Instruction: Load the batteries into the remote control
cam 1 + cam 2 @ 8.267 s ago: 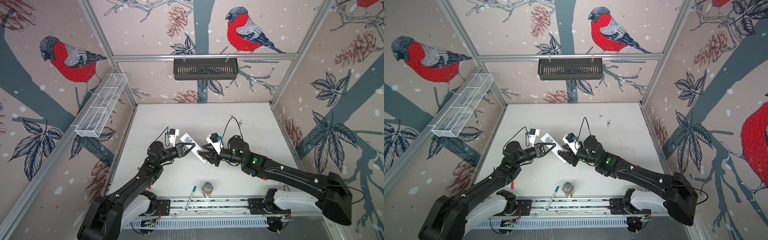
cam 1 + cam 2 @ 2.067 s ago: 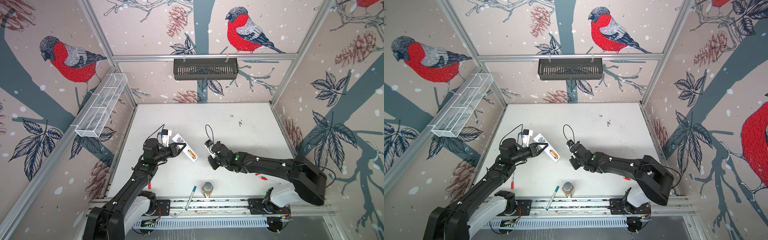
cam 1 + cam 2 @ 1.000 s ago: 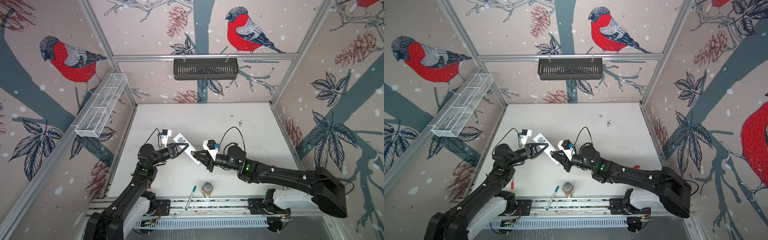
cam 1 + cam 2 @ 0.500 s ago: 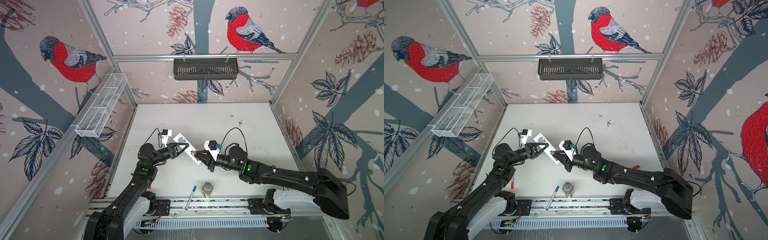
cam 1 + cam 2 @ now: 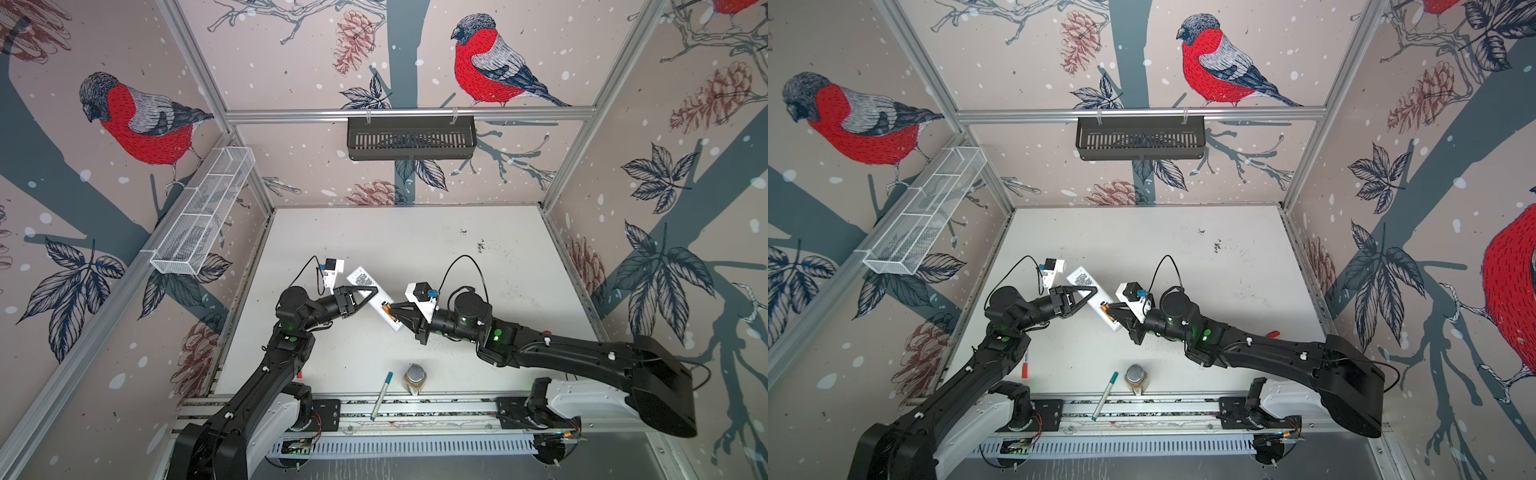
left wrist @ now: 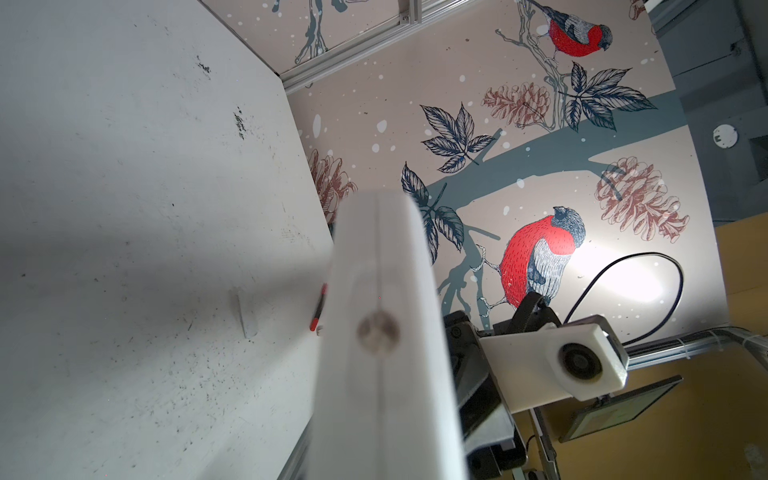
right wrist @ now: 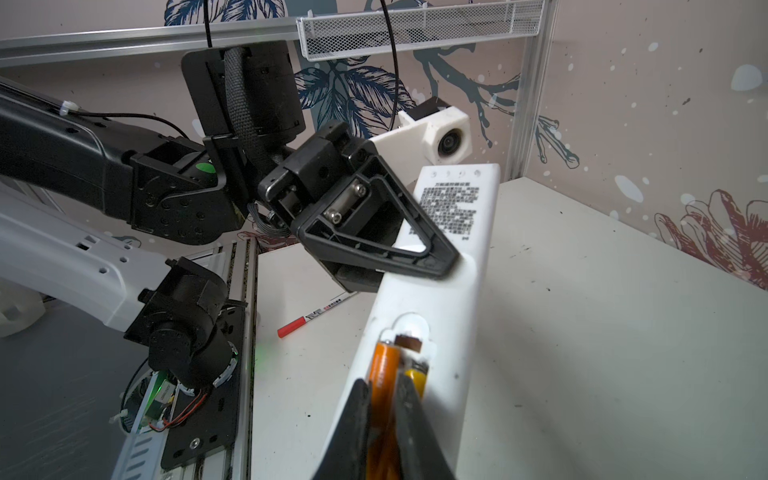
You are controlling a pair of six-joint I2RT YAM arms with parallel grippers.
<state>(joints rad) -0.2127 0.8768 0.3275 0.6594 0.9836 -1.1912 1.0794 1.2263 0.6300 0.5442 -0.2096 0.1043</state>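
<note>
Booth with 3 walls papered in red-breasted birds, pinecones and dark leaves, over a scuffed white bench (image 5: 415, 241).

Mid-bench, right fingers (image 5: 395, 308) part open around an orange battery (image 5: 386, 307). In the right wrist view, 1 black finger on each side of it, battery pointing lengthwise into the open bay, far end close to the bay's rounded top. Whether fully seated, impossible to tell. Just beside it in the same bay, a 2nd battery (image 7: 415, 374), yellower in this light.

Bay set in the back of the remote control (image 5: 360, 277), a slim white bar at a diagonal in both top views, printed label and bay turned upward. Held off the bench and tilted, judging by the right wrist view. Left fingers (image 5: 371, 289) clamped tight on it partway along, between the label and the bay. In the left wrist view, only the remote's thin edge, blurred and very close.

Farther out: a red-capped marker (image 5: 1025, 366) on the bench beside the left arm. Near the front rail, a teal-capped pen (image 5: 382, 395) and a small jar with a metal lid (image 5: 414, 376), close together but apart. By the right arm, a small red object (image 5: 1273, 333), too small to name. On the back wall, a black slotted basket (image 5: 411, 139). On the left wall, a white wire-mesh rack (image 5: 203, 216).
</note>
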